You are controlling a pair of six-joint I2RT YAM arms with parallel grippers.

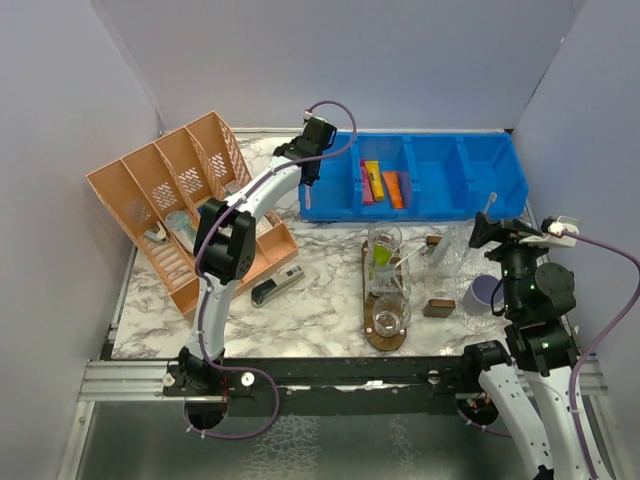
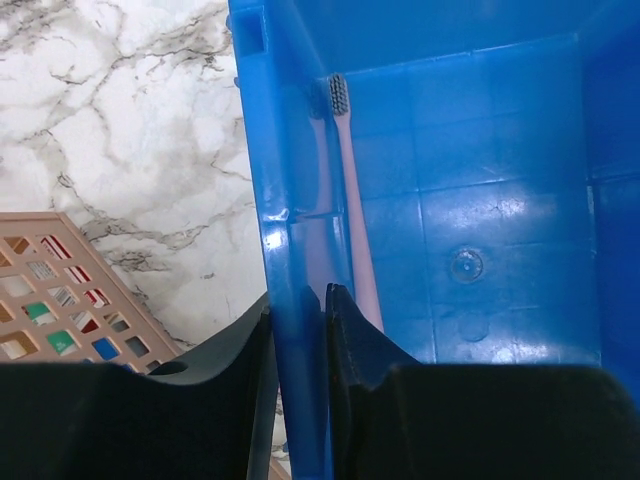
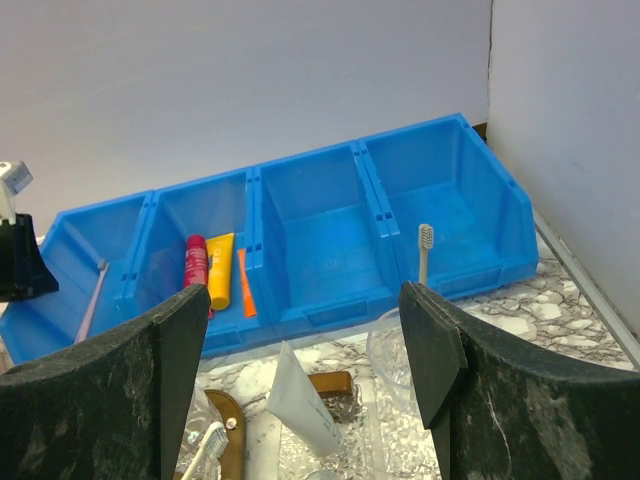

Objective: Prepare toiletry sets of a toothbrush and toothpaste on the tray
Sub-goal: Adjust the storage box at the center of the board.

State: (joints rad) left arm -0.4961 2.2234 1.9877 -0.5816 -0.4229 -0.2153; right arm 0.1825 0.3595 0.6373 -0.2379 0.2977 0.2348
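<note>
The dark brown tray [image 1: 372, 268] holds three clear tumblers; the middle one [image 1: 383, 240] has a lime green tube [image 1: 382, 258] and a pale toothbrush. My left gripper [image 1: 308, 170] is at the blue bin's left end. In the left wrist view its jaws [image 2: 300, 295] stand a narrow gap apart, astride the bin's left wall [image 2: 285, 200]. A pink toothbrush [image 2: 350, 200] lies just inside that wall. My right gripper [image 1: 487, 232] [image 3: 305, 292] is wide open and empty above a clear tumbler [image 3: 395, 350] holding a toothbrush [image 3: 424, 250], right of the tray.
The blue bin [image 1: 440, 180] holds red, yellow and orange tubes [image 3: 220, 270]. A white tube [image 3: 305, 400] and brown blocks [image 1: 438, 308] lie right of the tray, by a purple cup [image 1: 484, 293]. The orange basket [image 1: 180, 200] stands at the left, with a dark stapler-like item [image 1: 277, 287] beside it.
</note>
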